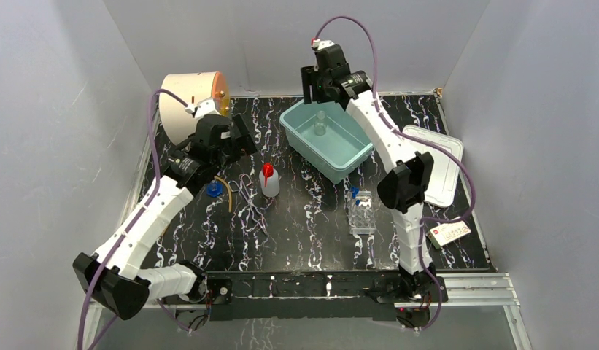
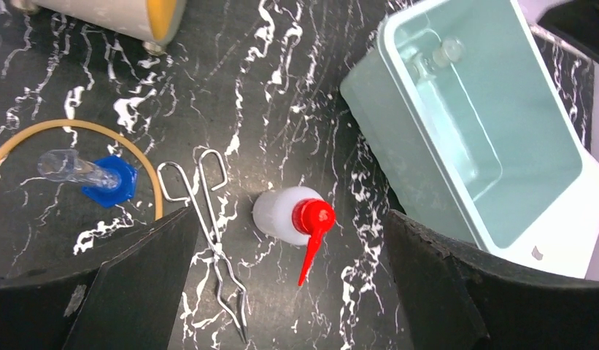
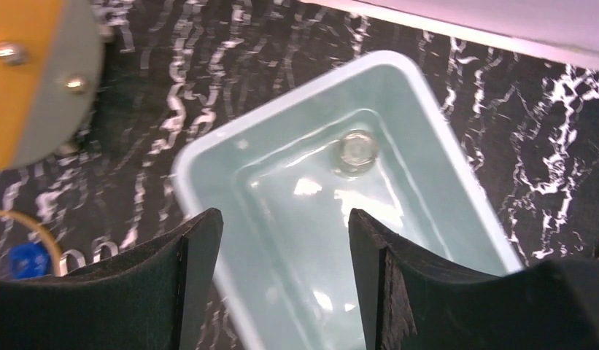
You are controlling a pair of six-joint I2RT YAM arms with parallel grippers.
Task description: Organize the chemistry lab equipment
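On the left: left gripper (image 1: 239, 140), jaws released wide, nothing between them, above the marbled table (image 1: 296, 233). Under it: small clear glass cylinder with blue base (image 2: 110, 182), yellowish tubing (image 2: 63, 125) arching past it, then metal tongs (image 2: 212, 233), then white squeeze bottle (image 2: 278, 213), upright. Further right: teal bin (image 2: 376, 124) with clear glass vial (image 3: 356, 149) upright inside; above, right gripper (image 3: 281, 222), jaws apart, empty. Last: clear tube rack (image 1: 362, 213).

one squeeze bottle (image 1: 269, 182) | one glass vial (image 1: 320, 127) | one teal tub (image 1: 311, 157) | one tube rack (image 1: 362, 214) | one tongs (image 2: 212, 235) | one tubing loop (image 2: 77, 125) | one drum (image 1: 190, 102)
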